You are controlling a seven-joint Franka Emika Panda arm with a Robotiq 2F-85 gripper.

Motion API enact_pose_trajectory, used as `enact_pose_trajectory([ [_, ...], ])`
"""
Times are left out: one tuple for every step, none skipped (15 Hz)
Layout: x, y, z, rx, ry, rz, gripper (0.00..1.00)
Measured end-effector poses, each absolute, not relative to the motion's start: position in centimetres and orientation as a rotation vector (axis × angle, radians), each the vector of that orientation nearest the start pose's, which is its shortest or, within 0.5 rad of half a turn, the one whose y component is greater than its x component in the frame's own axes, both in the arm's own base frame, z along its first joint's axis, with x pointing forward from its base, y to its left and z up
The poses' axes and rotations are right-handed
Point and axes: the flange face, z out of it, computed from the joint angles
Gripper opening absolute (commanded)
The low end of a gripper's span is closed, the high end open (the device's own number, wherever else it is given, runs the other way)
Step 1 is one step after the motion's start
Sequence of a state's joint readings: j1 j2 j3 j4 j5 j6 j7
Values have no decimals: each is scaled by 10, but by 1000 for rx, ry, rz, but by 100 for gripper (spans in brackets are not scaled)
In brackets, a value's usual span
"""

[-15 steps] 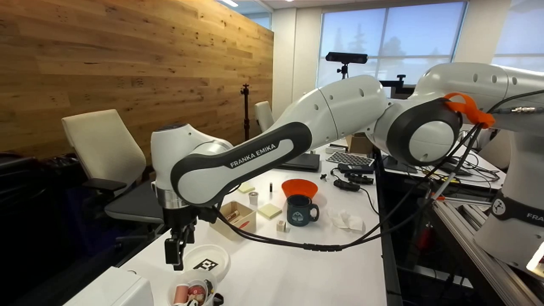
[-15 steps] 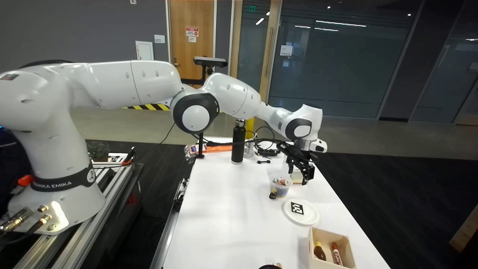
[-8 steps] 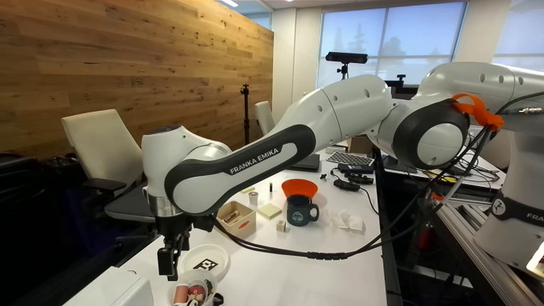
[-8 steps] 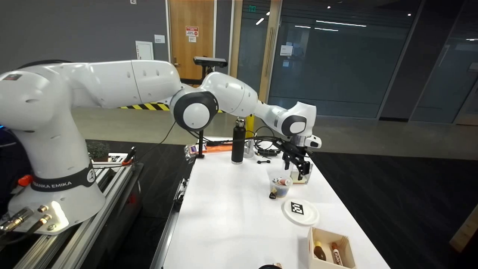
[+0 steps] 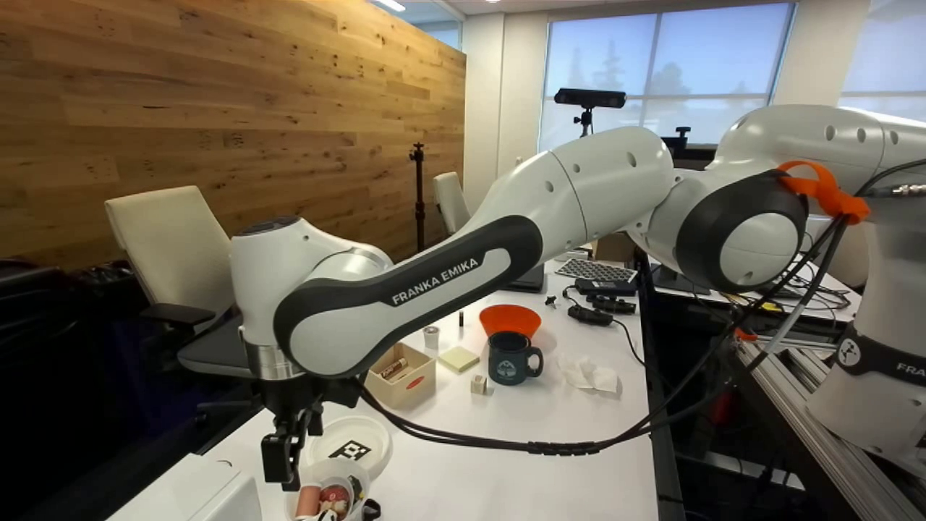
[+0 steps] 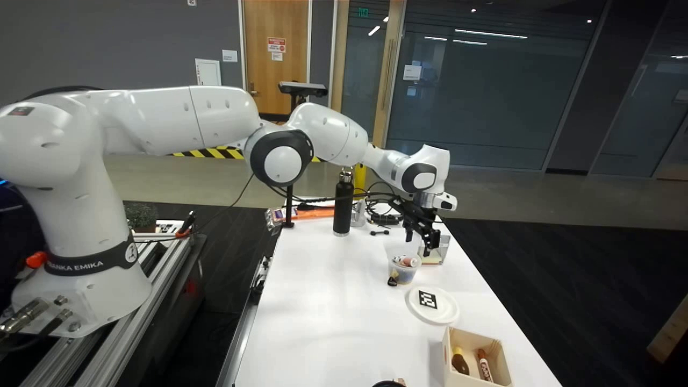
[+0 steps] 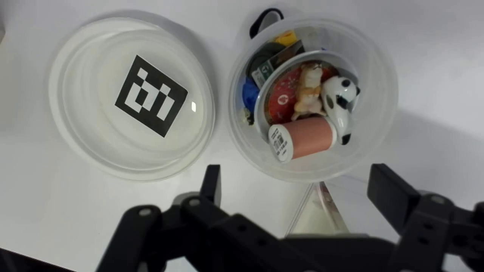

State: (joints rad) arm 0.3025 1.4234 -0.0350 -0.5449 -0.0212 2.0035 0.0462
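Thread spool point(image 7: 314, 139), salmon pink with white ends, lies on its side inside the round translucent tub point(image 7: 380, 136), and your tool point(image 7: 301, 187) hangs near that tub above the white bench point(image 6: 322, 301). You have the tool's fingers point(image 7: 214, 185) spread wide, with nothing gripped between them. A clear-walled holder point(image 7: 315, 219) stands close by the tub, seen below the gap of those fingers in the wrist view. Next to the spool you can see a glossy panda figurine point(image 7: 343, 119) and a tan-and-white animal figurine point(image 7: 308, 90), the latter in a smaller cup point(image 7: 260, 113) within the tub. At the tub's outer edge you see a black loop point(image 7: 259, 24); whether the two touch, you cannot tell. Your shallow white dish point(image 7: 85, 94) lies just beside the tub, apart from it, with a square black-and-white marker point(image 7: 151, 96) on it. Farther along the bench you have a beige box point(image 5: 405, 396) containing a yellow-topped brown bottle point(image 6: 459, 362) and a brown tube point(image 6: 484, 366), then a dark teal mug point(image 5: 508, 367), an orange bowl point(image 5: 510, 318) and a yellow sticky-note pad point(image 5: 459, 359). A black flask point(image 6: 343, 207) stands upright in an exterior view.
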Motion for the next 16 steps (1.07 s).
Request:
enact_pose_trajectory([
  [769,226,121,-3163,-406,-55,100],
  [768,225,119,-3165,-400,-40,100],
  [767,225,118,-3166,-397,-25,100],
  [766,225,116,-3166,-395,-9,100],
  [764,226,113,-3164,-394,13,100],
  [762,227,110,-3160,-394,31,100],
  [760,228,107,-3156,-395,49,100],
  [758,230,104,-3152,-397,67,100],
  [755,232,100,-3147,-398,86,100],
  [753,234,96,-3143,-400,105,100],
  [751,234,92,-3140,-400,122,100],
  [749,234,89,-3138,-398,138,100],
  [748,234,85,-3136,-395,154,100],
  [746,233,82,-3135,-392,168,100],
  [746,231,80,-3133,-388,179,96],
  [745,230,78,-3132,-383,190,94],
])
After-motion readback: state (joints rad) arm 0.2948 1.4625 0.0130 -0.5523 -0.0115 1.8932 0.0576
